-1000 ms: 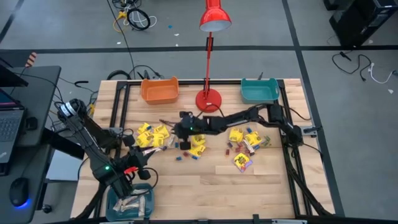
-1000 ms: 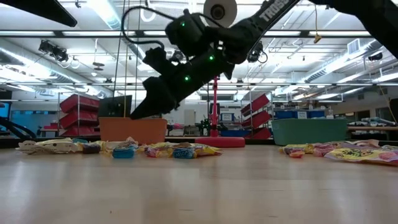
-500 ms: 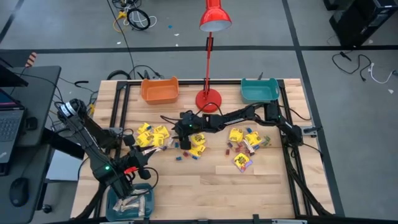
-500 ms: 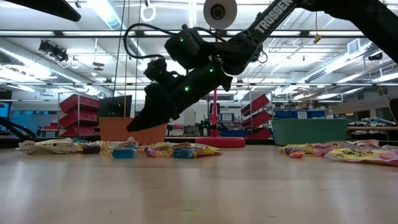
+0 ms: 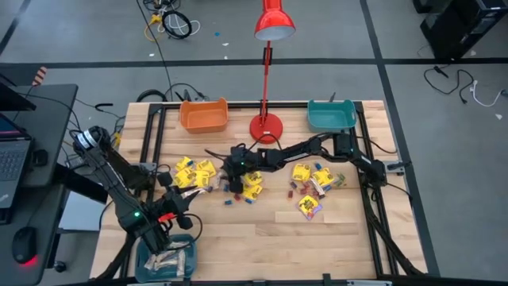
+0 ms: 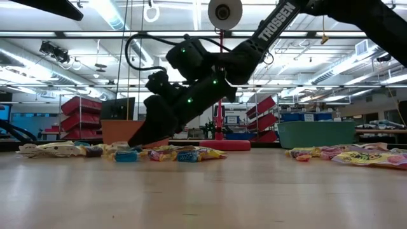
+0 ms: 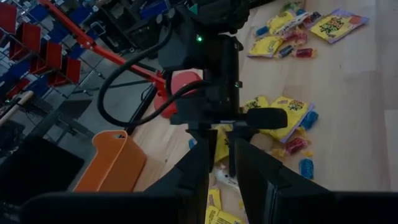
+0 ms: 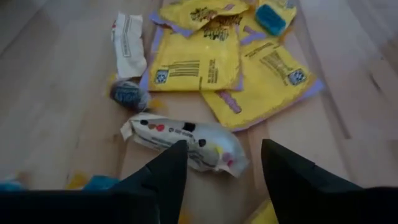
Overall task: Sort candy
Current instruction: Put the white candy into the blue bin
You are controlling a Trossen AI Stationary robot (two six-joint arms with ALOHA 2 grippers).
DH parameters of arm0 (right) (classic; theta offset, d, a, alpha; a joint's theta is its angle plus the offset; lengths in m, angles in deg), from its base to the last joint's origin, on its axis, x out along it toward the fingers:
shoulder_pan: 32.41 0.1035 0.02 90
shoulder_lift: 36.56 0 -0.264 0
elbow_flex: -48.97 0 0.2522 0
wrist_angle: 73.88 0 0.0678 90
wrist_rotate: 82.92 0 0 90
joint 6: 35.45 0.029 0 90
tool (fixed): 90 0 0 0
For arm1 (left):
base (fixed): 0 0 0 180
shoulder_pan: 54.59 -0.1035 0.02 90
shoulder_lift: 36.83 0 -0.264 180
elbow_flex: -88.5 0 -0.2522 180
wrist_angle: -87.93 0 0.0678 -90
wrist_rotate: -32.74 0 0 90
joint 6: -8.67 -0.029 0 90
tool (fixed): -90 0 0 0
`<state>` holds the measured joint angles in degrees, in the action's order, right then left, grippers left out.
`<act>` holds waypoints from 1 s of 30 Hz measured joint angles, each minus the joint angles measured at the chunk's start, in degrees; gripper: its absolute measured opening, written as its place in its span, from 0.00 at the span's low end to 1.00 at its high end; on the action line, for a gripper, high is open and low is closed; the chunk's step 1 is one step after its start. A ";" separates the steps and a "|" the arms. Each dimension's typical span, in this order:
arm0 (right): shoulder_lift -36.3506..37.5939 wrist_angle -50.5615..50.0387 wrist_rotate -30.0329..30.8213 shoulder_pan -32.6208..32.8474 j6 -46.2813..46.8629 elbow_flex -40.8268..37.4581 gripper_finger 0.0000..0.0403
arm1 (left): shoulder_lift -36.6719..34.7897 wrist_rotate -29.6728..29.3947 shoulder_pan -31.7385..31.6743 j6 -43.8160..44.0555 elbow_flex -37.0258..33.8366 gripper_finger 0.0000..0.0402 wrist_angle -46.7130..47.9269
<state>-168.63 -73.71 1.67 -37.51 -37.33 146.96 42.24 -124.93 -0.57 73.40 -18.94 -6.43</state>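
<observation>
Right gripper (image 5: 231, 181) hung in the high view just in front of the red lamp (image 5: 266, 127), over the candy (image 5: 194, 173) strewn between the orange bin (image 5: 204, 116) and teal bin (image 5: 330, 116). Left gripper (image 5: 171, 258) sat at a tray (image 5: 187, 262) well off from the lamp; whether it held anything I could not tell. Low view: the right arm screened part of the lamp's pole. Right wrist view: fingers (image 8: 166, 174) about half open, straddling a pale speckled sweet (image 8: 183, 140) beside yellow packets (image 8: 205, 59).
</observation>
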 joint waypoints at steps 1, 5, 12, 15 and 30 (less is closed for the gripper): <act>0.00 0.45 0.00 0.00 -0.04 0.00 0.46 | 0.00 -0.01 0.00 0.00 0.00 0.20 0.00; 0.00 0.25 -0.04 -0.02 -0.10 0.01 0.38 | 0.00 0.01 0.00 0.00 0.00 0.20 -0.19; 0.04 -2.88 -0.46 0.11 -1.21 0.04 0.10 | 0.00 -0.16 -0.02 -0.11 -0.01 0.20 -0.22; 0.07 -3.29 -0.71 0.31 -2.17 0.09 0.02 | 0.00 -0.23 -0.02 -0.11 -0.02 0.20 -0.28; 4.27 -0.08 10.05 5.44 -9.74 0.00 0.00 | 0.00 -0.40 -0.02 -0.13 -0.02 0.20 -3.23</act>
<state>-164.37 -73.79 11.73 -32.07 -47.08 146.96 42.24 -125.33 -0.59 73.27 -18.96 -9.66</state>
